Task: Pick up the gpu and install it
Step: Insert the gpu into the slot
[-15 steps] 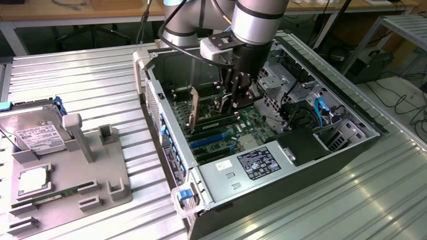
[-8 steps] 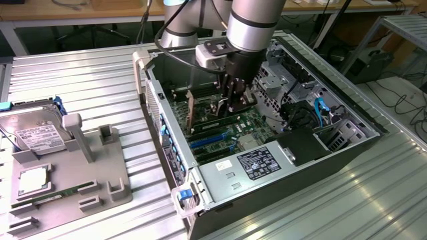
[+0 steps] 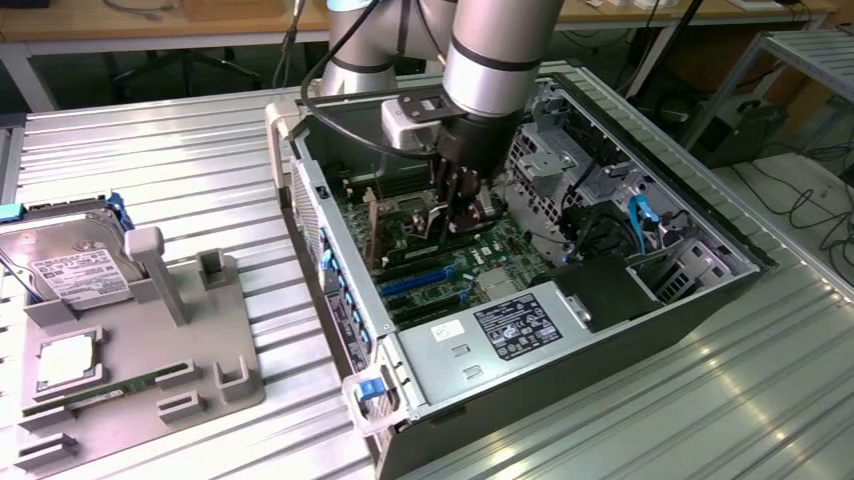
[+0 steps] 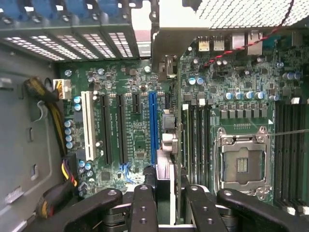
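Observation:
My gripper (image 3: 461, 215) is deep inside the open computer case (image 3: 694, 240), over the motherboard (image 3: 461, 255). It is shut on the gpu (image 4: 167, 123), which the wrist view shows edge-on, running away from the black fingers (image 4: 145, 205). The card's silver bracket end (image 4: 164, 43) points at the case's rear slot openings. The card hangs just beside the long blue expansion slot (image 4: 152, 125), on the side toward the memory slots and the empty CPU socket (image 4: 241, 162). I cannot tell whether its lower edge touches a slot.
A grey parts holder (image 3: 174, 340) on the metal table at the exterior view's left carries a silver hard drive (image 3: 80, 265), a CPU (image 3: 64, 360) and a narrow green memory stick (image 3: 107, 392). The power supply (image 3: 514, 325) and drive cage (image 3: 574, 170) crowd the case interior.

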Motion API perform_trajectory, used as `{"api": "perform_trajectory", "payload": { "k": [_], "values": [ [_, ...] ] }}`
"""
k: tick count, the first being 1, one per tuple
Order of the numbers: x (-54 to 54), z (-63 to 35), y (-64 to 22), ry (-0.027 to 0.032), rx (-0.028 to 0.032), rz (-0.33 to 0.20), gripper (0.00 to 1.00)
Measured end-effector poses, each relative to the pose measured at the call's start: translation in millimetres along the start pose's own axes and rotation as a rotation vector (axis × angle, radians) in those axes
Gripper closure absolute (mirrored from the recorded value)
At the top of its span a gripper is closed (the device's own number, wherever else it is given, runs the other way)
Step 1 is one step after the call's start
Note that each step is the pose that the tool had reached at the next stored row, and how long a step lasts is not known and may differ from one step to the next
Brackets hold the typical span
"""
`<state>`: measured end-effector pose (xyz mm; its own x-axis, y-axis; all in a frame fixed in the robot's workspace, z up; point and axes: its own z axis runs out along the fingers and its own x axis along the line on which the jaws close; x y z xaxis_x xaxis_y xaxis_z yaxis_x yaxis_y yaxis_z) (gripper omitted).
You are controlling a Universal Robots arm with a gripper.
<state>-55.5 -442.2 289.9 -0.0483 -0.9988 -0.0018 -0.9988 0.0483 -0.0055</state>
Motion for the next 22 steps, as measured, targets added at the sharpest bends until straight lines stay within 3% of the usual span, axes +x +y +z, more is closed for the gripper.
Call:
{"api": "perform_trajectory", "payload": {
  "k": [17,18,19,21,22],
  "values": [
    [1.0,5.6,4.7,-0.0020,0.0007,0.000,0.72],
    [2.8,5.9,5.0,-0.0048,0.0005,0.000,0.72],
    [4.7,6.2,5.3,-0.0112,0.0003,0.000,0.72],
    [7.9,6.8,5.3,-0.0323,-0.0007,-0.001,0.72],
    [8.3,7.3,5.3,-0.0381,-0.0010,-0.002,0.72]
  ]
}}
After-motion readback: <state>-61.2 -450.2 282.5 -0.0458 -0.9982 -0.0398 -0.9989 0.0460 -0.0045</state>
